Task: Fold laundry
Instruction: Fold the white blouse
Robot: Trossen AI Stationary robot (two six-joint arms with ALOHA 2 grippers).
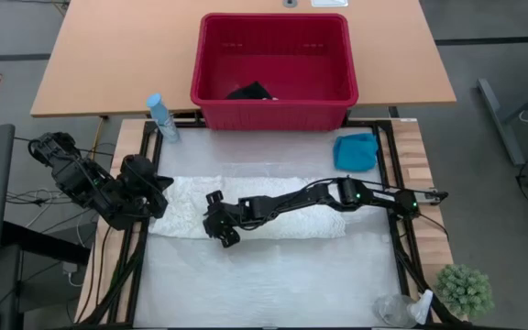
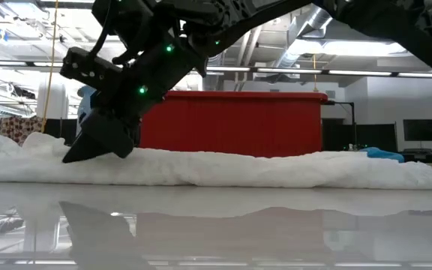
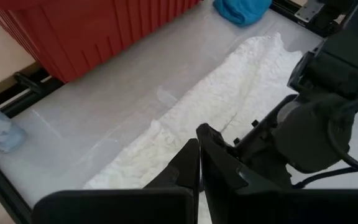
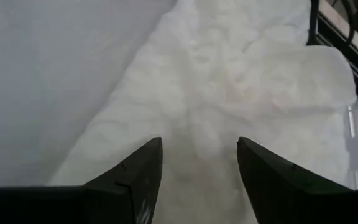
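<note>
While the right claw [image 1: 220, 223] hovers low over the cream lacy cloth [image 1: 282, 213], its two fingers [image 4: 135, 174] stand well apart with cloth showing between them and nothing pinched. That cloth lies in a long folded band across the middle of the tabletop [image 1: 264, 284], running from about nine o'clock toward three. The left claw [image 1: 159, 197] hovers high above the band's nine o'clock end, fingers pressed together; whether any cloth is caught between them cannot be told from these views. A turquoise garment [image 1: 356, 150] lies apart at roughly two o'clock, and a dark garment [image 1: 250, 92] rests inside the red basket [image 1: 274, 119] at twelve.

The risk, as I judge it, is a shallow pinch: if the right claw closes on only the top layer, the fold would peel open as it lifts. A second hazard is dragging, since pulling sideways could skew the whole band or bunch it up. The lace may also snag on a fingertip.
</note>
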